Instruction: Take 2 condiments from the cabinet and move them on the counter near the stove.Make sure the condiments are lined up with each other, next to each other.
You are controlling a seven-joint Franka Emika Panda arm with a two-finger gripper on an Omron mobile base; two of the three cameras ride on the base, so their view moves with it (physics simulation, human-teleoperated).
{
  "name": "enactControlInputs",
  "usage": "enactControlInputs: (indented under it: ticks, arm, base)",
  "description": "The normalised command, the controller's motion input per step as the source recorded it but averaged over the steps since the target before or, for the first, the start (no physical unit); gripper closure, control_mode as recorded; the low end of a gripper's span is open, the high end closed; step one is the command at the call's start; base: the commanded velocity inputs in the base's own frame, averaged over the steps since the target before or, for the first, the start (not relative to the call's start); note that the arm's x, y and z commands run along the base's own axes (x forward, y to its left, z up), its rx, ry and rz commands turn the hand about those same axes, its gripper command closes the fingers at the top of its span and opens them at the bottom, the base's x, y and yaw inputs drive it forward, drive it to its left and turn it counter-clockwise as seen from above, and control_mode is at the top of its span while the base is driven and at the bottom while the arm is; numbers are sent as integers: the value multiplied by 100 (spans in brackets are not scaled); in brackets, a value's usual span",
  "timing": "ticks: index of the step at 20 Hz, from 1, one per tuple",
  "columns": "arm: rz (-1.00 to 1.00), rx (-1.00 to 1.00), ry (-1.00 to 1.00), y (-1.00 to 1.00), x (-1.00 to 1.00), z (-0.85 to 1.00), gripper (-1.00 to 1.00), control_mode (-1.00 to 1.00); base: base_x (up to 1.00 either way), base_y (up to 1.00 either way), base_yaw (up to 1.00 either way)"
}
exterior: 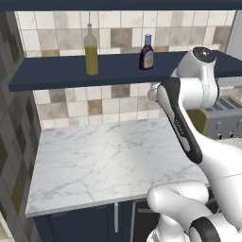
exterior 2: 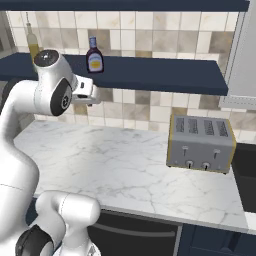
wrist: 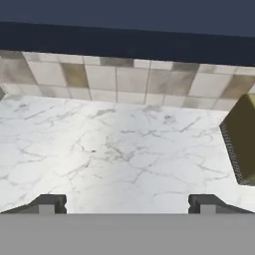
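While bent high, claw (wrist: 127, 203) spread wide, above counter (wrist: 124, 154)

The 2 base views look forward and down from behind the arm, left and right, sharing the marble counter (exterior: 104, 160) and navy shelf (exterior 2: 150, 72). The hand view sits low and near, facing the counter (wrist: 124, 149) toward the tiled wall (wrist: 119, 82).

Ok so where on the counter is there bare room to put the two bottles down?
The counter is bare from its left edge to the toaster, back to the tiled wall. A narrower bare strip runs along the front edge before the toaster. The toaster's end is the crowded part. Both bottles, oil and sauce, stand apart on the shelf.
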Motion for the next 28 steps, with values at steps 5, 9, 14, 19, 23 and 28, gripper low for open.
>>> enactControlInputs:
  ticks: [5, 9, 14, 19, 23, 28]
  arm:
    - [0, 10, -41, 0, 0, 80, -100, -100]
    - [0, 1, -14, 0, 0, 66, -100, -100]
    - [-2, -2, -29, 0, 0, 48, -100, -100]
    - [0, 0, -31, 0, 0, 33, -100, -100]
    - [0, -1, -36, 0, 0, 6, -100, -100]
    - [-1, 0, -5, 0, 0, 29, -100, -100]
  base:
    - [0, 0, 0]
    - [0, 0, 0]
    - [0, 0, 0]
    - [0, 0, 0]
    - [0, 0, 0]
    - [0, 0, 0]
